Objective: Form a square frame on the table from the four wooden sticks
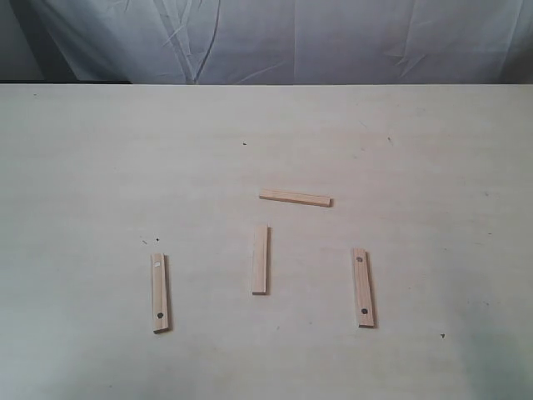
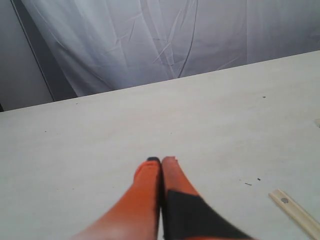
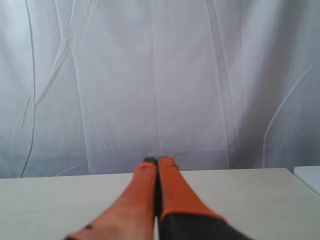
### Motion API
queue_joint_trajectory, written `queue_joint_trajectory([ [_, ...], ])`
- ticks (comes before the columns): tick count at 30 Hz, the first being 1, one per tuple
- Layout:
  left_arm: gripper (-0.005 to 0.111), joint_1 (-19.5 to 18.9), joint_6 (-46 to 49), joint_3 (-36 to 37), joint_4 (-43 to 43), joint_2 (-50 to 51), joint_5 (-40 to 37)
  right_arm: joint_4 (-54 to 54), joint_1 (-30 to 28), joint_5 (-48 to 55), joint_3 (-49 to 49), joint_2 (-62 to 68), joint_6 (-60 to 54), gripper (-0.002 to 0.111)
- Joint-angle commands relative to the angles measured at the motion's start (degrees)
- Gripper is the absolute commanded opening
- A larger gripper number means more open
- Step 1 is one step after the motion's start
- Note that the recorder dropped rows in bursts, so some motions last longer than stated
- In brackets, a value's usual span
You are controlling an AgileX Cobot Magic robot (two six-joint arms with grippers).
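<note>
Four pale wooden sticks lie apart on the table (image 1: 100, 167); no square frame is formed. A plain stick (image 1: 295, 198) lies crosswise at the centre, and another plain stick (image 1: 261, 260) lies lengthwise just below it. A holed stick (image 1: 159, 292) lies at the left and a second holed stick (image 1: 362, 287) at the right. Neither gripper shows in the exterior view. My left gripper (image 2: 161, 161) is shut and empty above bare tabletop, with one holed stick's end (image 2: 296, 212) off to its side. My right gripper (image 3: 158, 161) is shut and empty, pointing toward the curtain.
A wrinkled white curtain (image 1: 333, 37) hangs behind the table's far edge. A few tiny dark specks (image 1: 244, 143) dot the tabletop. A white object's corner (image 3: 309, 176) shows at the side of the right wrist view.
</note>
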State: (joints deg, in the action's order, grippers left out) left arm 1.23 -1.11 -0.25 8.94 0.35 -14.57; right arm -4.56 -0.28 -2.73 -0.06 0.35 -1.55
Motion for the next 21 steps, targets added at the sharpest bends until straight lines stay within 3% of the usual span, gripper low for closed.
queue_joint_trajectory([
  [1, 0.0, -0.19, -0.16, 0.25, 0.03, -0.35, 0.36, 0.1, -0.3, -0.69, 0.06, -0.35, -0.01, -0.001],
  [7, 0.0, -0.19, -0.16, 0.25, 0.03, -0.35, 0.36, 0.1, -0.3, 5.98, -4.2, 0.16, -0.14, -0.001],
  [16, 0.0, -0.19, -0.16, 0.25, 0.03, -0.35, 0.36, -3.54, -0.3, 36.58, -23.51, 18.91, 0.11, -0.001],
  [21, 0.0, -0.19, -0.16, 0.25, 0.03, -0.35, 0.36, -2.17, -0.3, 37.81, -25.21, 26.75, 0.0, -0.001],
])
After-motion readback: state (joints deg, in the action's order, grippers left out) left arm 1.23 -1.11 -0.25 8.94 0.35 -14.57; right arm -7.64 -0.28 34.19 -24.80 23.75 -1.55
